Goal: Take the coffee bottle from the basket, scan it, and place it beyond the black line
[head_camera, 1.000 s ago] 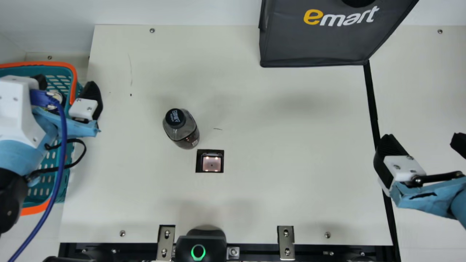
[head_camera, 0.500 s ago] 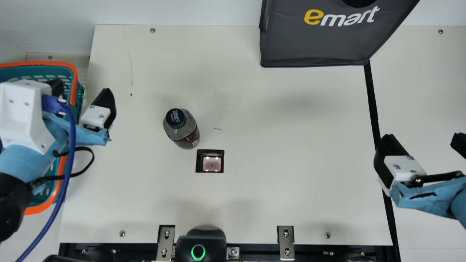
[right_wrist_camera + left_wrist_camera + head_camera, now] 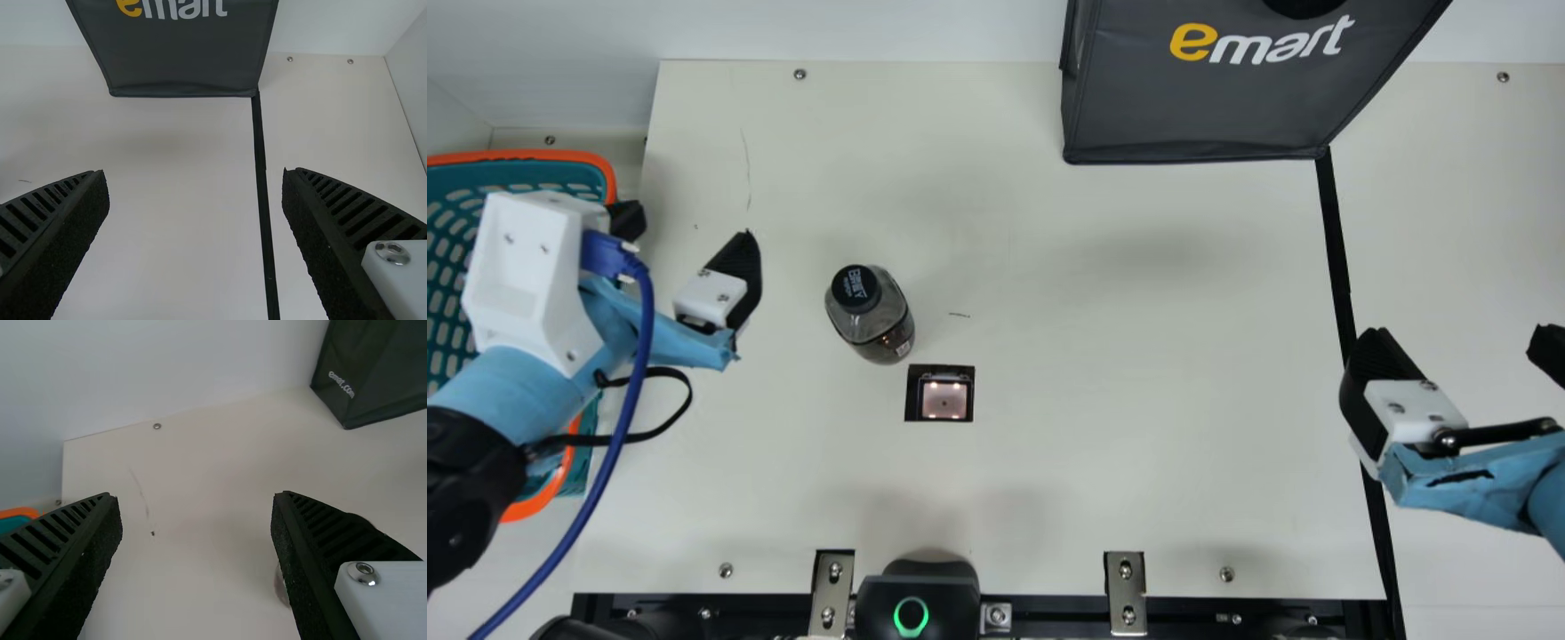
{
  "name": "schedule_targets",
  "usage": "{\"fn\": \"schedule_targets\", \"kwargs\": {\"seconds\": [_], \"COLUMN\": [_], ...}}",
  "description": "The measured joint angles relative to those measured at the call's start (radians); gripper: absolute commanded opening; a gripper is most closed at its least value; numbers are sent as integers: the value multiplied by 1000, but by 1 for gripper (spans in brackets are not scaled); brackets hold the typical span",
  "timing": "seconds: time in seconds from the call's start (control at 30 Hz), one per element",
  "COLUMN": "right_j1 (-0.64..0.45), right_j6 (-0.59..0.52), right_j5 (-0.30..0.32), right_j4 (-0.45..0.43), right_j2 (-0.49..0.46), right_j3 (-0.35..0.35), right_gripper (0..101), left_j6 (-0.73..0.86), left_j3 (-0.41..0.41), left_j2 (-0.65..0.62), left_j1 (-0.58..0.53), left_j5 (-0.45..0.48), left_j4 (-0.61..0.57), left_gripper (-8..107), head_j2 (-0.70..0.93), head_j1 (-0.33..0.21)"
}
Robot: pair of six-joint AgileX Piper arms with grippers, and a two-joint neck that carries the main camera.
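Standing upright on the table (image 3: 1103, 356), the coffee bottle (image 3: 870, 313) has its dark cap on top, and it is near the small square scanner (image 3: 944, 400), which shows its lights. This place is on the left side of the black line (image 3: 1334, 240), between the two grippers. The left gripper (image 3: 687, 229) hangs near the inner side of the basket (image 3: 525, 158), apart from the bottle; its claw is released, with the two fingers spread wide. In the left wrist view, a part of the bottle is seen behind one finger. The right gripper (image 3: 1461, 333) is also released, and in its wrist view the black line passes between the fingers. The dark bag (image 3: 1192, 98) is at the back, touching the line with its corner.
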Motion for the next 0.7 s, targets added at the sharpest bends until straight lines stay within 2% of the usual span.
{"fn": "schedule_targets", "kwargs": {"seconds": [0.3,0.7], "right_j1": [0,0], "right_j6": [0,0], "right_j5": [0,0], "right_j4": [0,0], "right_j2": [0,0], "right_j3": [0,0], "right_gripper": [91,91], "left_j6": [-90,-308], "left_j3": [-67,-116], "left_j2": [55,134], "left_j1": [-102,-242], "left_j5": [68,126], "left_j4": [53,247], "left_gripper": [90,90], "head_j2": [2,0], "head_j1": [2,2]}}
